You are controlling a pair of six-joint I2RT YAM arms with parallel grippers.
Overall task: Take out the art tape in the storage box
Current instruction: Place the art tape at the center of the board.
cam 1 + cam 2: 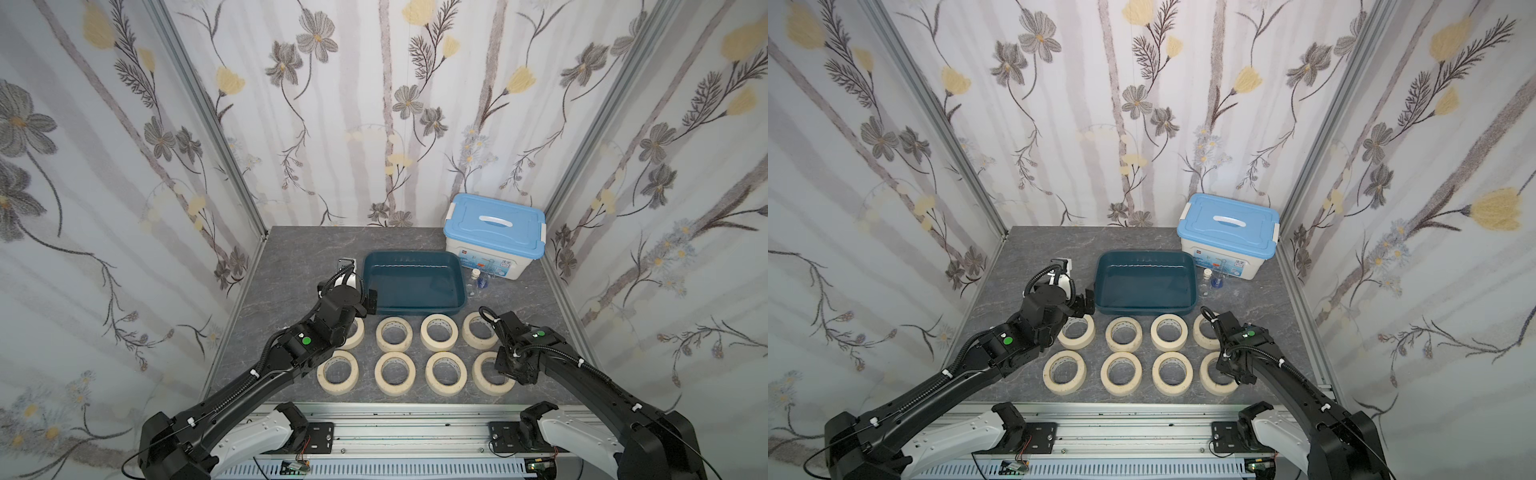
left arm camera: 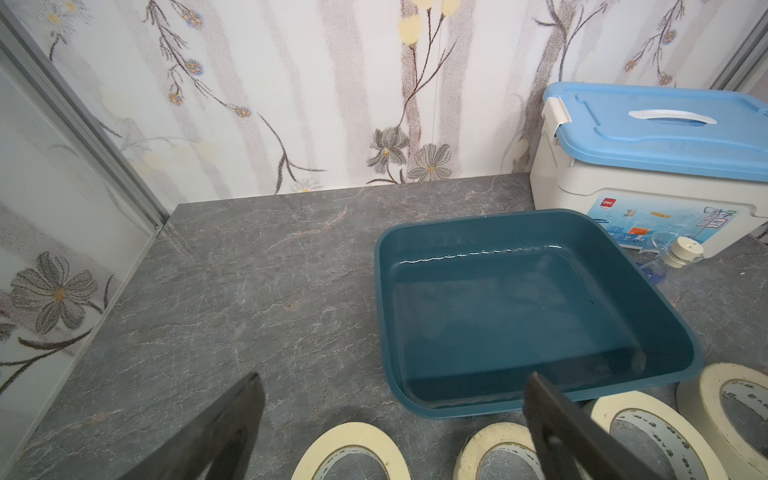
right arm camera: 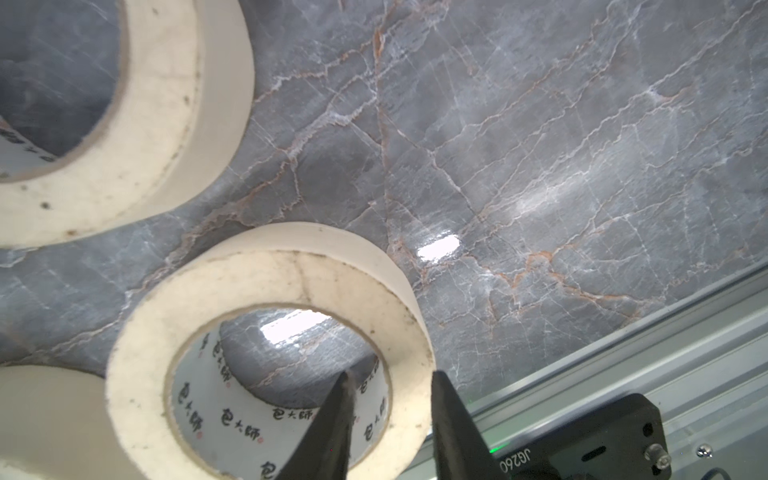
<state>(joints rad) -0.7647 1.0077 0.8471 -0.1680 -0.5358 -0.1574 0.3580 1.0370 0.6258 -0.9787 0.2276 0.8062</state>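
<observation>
The dark teal storage box (image 1: 411, 309) (image 1: 1142, 311) (image 2: 382, 257) sits mid-table and holds no tape. Several cream art tape rolls (image 1: 394, 332) (image 1: 1123, 332) lie flat in two rows on the table in front of it. My right gripper (image 1: 505, 372) (image 3: 390, 374) straddles the wall of the front right roll (image 1: 482, 380) (image 3: 266, 266), one finger inside the core and one outside, slightly apart; the roll rests on the table. My left gripper (image 1: 372, 301) (image 2: 395, 376) hangs wide open beside the box's near left corner, above the back row's left rolls, with nothing between its fingers.
A white bin with a blue handled lid (image 1: 494, 224) (image 2: 648, 137) stands at the back right. A small bottle (image 1: 476, 274) and a glass beaker (image 1: 482, 283) sit between it and the box. An aluminium rail (image 1: 395, 419) runs along the table's front edge, close to my right gripper.
</observation>
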